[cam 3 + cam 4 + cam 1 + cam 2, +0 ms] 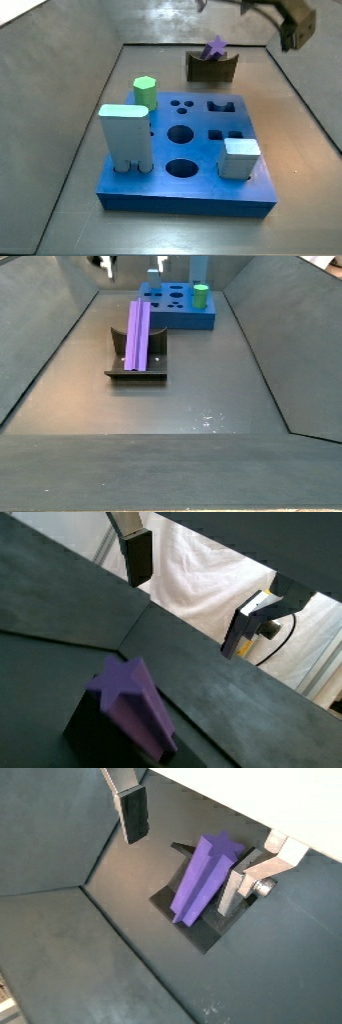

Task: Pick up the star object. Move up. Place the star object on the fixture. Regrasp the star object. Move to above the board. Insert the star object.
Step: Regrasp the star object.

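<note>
The purple star object (pixel 203 878) lies slanted in the notch of the dark fixture (pixel 198 933), one end up; both side views show it resting there (pixel 214 47) (pixel 138 328). My gripper (pixel 187 853) hangs open well above the fixture. One finger (pixel 134 813) stands well clear of the peg. The opposite finger (pixel 238 886) is also well clear of the star object's raised end. Nothing is clamped between the pads. The star's ridged end face (pixel 127 697) shows below the open gripper (pixel 194 597). The blue board (pixel 187 175) lies apart from the fixture (pixel 211 68).
On the board stand a green hexagonal peg (pixel 144 92), a tall pale blue-green block (pixel 124 135) and a smaller pale block (pixel 241 158). Sloping grey walls (pixel 54 346) close in the floor on both sides. A white cloth (pixel 201 572) hangs behind.
</note>
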You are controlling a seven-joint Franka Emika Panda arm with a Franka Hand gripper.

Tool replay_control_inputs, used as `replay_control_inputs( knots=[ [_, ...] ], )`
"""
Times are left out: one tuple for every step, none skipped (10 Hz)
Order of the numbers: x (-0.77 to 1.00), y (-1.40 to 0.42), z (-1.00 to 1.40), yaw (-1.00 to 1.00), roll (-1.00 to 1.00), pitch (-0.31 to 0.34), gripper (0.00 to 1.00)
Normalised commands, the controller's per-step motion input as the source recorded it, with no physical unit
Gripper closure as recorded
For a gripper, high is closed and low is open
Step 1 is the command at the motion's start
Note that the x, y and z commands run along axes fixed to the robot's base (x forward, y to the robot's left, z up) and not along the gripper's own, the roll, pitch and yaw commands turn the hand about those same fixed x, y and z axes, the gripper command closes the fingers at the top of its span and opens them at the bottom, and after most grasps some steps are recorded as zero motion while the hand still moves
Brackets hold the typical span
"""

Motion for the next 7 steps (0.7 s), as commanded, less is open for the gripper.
replay_control_inputs(
  knots=[
    [0.10, 0.02, -1.00, 0.09, 0.09, -0.135, 0.00],
    [0.11, 0.02, -1.00, 0.05, 0.09, -0.139, 0.00],
    [0.11, 0.01, -1.00, 0.01, 0.09, -0.129, 0.00],
    [0.11, 0.01, -0.96, -0.02, 0.09, -0.115, 0.00],
    [0.09, 0.00, -0.73, -0.05, 0.09, -0.074, 0.00],
    [0.08, 0.00, -0.64, -0.06, 0.08, -0.055, 0.00],
    [0.07, 0.00, -0.50, -0.06, 0.08, -0.035, 0.00]
  ],
)
